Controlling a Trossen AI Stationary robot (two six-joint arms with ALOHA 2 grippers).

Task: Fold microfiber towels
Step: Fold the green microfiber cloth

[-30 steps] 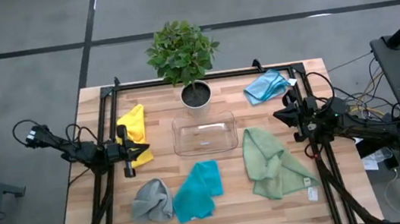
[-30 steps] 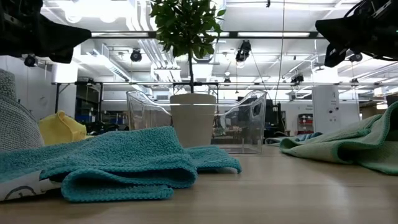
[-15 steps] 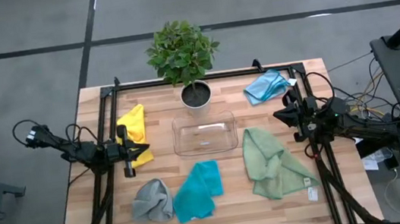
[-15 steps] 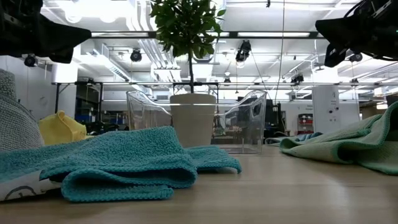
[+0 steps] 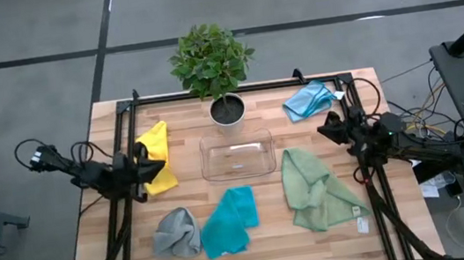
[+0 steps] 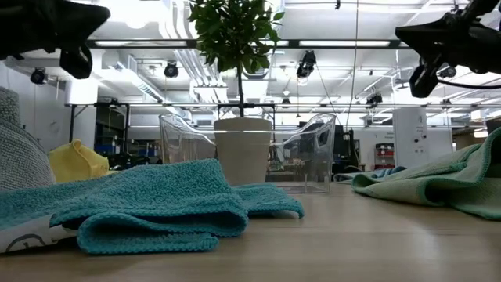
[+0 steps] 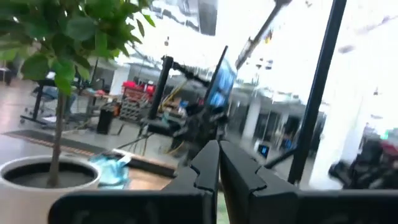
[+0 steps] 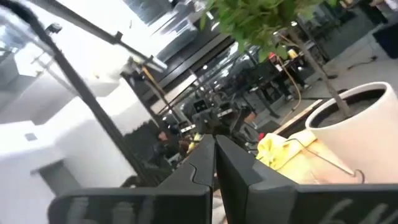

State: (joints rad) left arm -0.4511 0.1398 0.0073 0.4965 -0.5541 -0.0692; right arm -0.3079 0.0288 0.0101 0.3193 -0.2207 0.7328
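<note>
Five microfiber towels lie crumpled on the wooden table: yellow (image 5: 156,144) at the left, light blue (image 5: 308,100) at the far right, sage green (image 5: 315,189) at the near right, teal (image 5: 230,222) and grey (image 5: 176,232) near the front edge. My left gripper (image 5: 162,167) is shut and hovers above the yellow towel's near part, high over the table (image 6: 78,19). My right gripper (image 5: 324,127) is shut and hangs in the air between the light blue and the green towel, also high (image 6: 415,35).
A clear plastic tray (image 5: 239,172) stands at the table's middle, with a white pot (image 5: 228,110) holding a leafy plant (image 5: 213,61) just behind it. Black frame rails (image 5: 236,88) run along the far, left and right edges. Bare wood shows along the near edge.
Both grippers have rolled about their own pointing lines while staying in place and shut. My left gripper has also tipped its fingers upward a little. No towel has moved.
</note>
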